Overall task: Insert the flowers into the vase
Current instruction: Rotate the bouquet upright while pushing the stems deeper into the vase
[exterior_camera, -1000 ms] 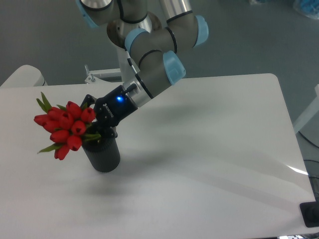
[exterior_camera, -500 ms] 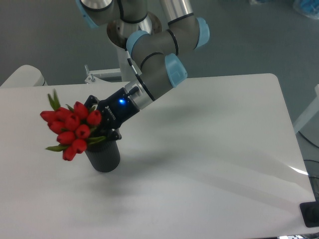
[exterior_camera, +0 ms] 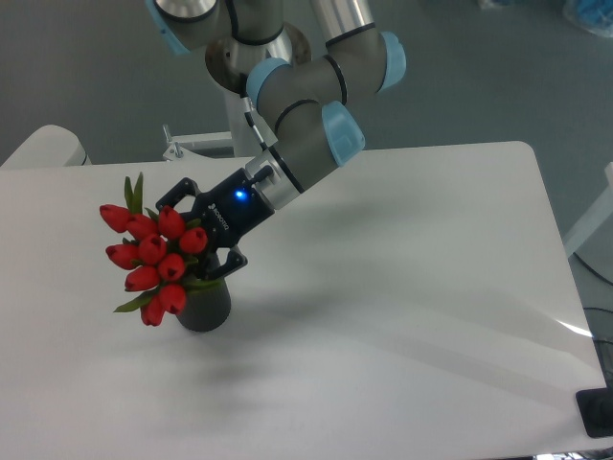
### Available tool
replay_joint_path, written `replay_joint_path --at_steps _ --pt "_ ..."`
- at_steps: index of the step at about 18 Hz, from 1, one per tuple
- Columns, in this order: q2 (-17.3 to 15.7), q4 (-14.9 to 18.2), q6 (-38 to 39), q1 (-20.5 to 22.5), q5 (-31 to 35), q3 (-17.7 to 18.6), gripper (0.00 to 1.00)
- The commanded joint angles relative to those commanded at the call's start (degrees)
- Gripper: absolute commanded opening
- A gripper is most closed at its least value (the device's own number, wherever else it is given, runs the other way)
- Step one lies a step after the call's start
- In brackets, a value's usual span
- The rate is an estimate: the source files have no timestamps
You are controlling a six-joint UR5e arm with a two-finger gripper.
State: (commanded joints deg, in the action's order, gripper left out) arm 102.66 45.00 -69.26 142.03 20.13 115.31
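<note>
Red flowers (exterior_camera: pixel 153 261) are sitting stems-down in the vase (exterior_camera: pixel 203 305), heads leaning toward 10 o'clock, while the gripper (exterior_camera: pixel 203 240) at 1 o'clock is holding its fingers apart; insertion looks done, retreat pending.

flowers (exterior_camera: pixel 153 259) swung rightward and more upright over the vase (exterior_camera: pixel 203 305), buds now hiding more of its mouth and upper wall, gripper (exterior_camera: pixel 204 230) shifted right and slightly down, fingers now spread apart
</note>
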Motion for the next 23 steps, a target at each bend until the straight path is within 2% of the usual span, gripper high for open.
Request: replay_joint_path --at_steps 6,12,23 --pt "-0.3 -0.1 -1.0 0.7 0.0 1.5 0.77" --pt "-0.5 -0.2 -1.0 1.6 0.0 2.5 0.83" --pt "-1.3 -0.1 -3.4 2.5 1.0 4.4 0.83"
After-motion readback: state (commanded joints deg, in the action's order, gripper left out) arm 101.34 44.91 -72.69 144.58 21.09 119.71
